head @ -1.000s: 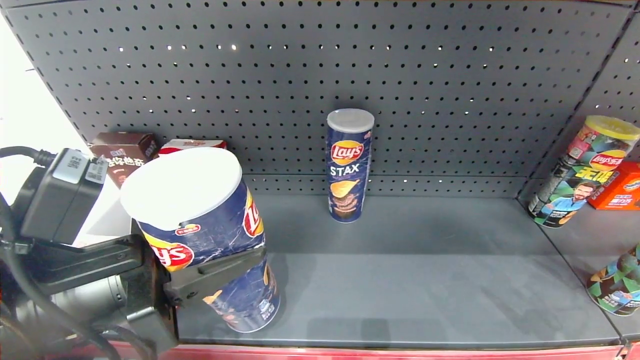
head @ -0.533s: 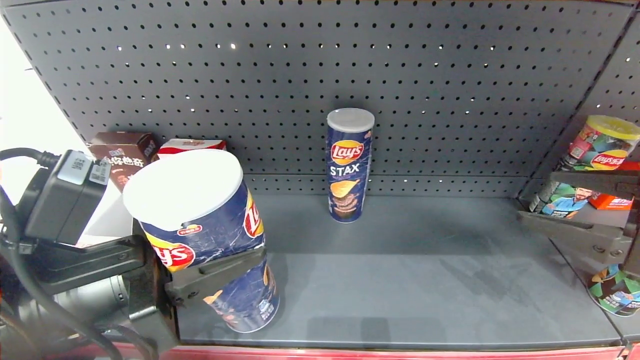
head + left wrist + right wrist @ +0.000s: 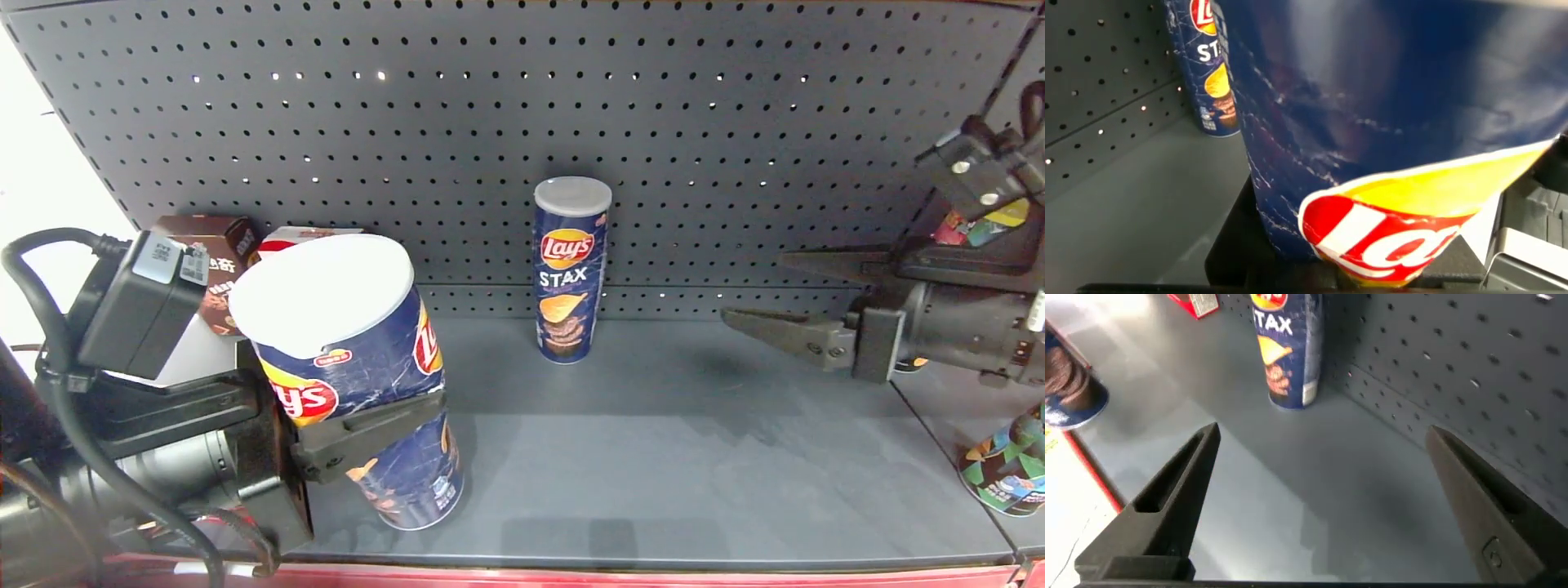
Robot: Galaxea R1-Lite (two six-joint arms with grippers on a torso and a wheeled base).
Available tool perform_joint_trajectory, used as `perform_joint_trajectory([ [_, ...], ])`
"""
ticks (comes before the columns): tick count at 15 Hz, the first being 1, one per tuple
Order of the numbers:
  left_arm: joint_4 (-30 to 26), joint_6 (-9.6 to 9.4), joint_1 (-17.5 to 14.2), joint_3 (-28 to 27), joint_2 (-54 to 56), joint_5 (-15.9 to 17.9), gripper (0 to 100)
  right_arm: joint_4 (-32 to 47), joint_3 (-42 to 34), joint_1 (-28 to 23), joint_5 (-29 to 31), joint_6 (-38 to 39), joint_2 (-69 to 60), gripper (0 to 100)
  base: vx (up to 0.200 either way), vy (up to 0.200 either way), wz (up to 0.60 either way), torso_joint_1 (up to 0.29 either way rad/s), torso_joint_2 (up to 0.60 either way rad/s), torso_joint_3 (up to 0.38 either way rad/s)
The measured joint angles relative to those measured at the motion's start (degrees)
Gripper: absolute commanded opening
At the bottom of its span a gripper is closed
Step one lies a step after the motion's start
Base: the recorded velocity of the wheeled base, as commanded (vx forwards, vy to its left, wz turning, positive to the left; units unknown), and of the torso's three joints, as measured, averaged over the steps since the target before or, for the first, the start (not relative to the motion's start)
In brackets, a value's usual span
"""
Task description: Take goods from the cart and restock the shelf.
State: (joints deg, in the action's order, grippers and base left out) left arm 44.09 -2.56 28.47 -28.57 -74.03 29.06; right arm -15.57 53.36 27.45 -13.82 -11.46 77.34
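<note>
We see the L gripper at the front-left of the shelf. Its jaws are clamped on a blue chip can at abt mid-height. One jaw crosses the can's front, the other is hidden behind it. The held can is tilted: white lid up and leaning left, base lower and further right, near the shelf's red front edge. We can't tell whether the base touches the shelf.

A 2nd blue can of the same kind stands upright at the back middle, just in front of the pegboard and well apart from the held one.

The R gripper hangs over the right part of the shelf, pointing toward the middle. Its jaws are spread wide w/ nothing btw them. In the right wrist view the 2nd blue can sits ahead of the jaws, apart from both.

Back-left, behind the L gripper, we see a brown box and a red-and-white box side by side.

In the next bay to the right, a green-patterned can sits near the front. A yellow-lidded can further back is mostly hidden by the R arm.
</note>
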Motion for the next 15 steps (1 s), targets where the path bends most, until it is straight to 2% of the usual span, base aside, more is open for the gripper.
perform_joint_trajectory([
  [2,-0.06,0.07,-0.22,-0.06,-0.46,-0.11,0,-3.23,2.76,-1.16,-3.47,0.05,4.72,100,0.0,0.0,0.0,0.0,0.0,0.0],
  [3,-0.09,0.13,-0.35,0.07,-0.55,-0.2,0,-5.97,4.52,-2.49,-7.46,0.02,7.39,100,0.0,0.0,0.0,0.0,0.0,0.0],
  [5,-0.02,1.04,-0.49,0.07,-0.61,-0.24,0,-9.97,8.87,-5.49,-19.46,-0.24,12.37,100,0.0,0.0,0.0,0.0,0.0,0.0],
  [9,0.0,1.34,-0.52,-0.15,-0.72,-0.24,0,-16.45,17.31,-9.18,-33.33,-2.72,22.36,100,0.0,0.0,0.0,0.0,0.0,0.0],
  [11,0.0,1.34,-0.52,-0.15,-0.74,-0.24,0,-17.27,20.5,-9.35,-36.1,-2.99,26.42,100,0.0,0.0,0.0,0.0,0.0,0.0],
  [15,0.35,1.34,-0.52,-0.13,-0.9,-0.22,0,-17.19,22.88,-6.97,-35.66,-2.93,31.23,100,0.0,0.0,0.0,0.0,0.0,0.0],
])
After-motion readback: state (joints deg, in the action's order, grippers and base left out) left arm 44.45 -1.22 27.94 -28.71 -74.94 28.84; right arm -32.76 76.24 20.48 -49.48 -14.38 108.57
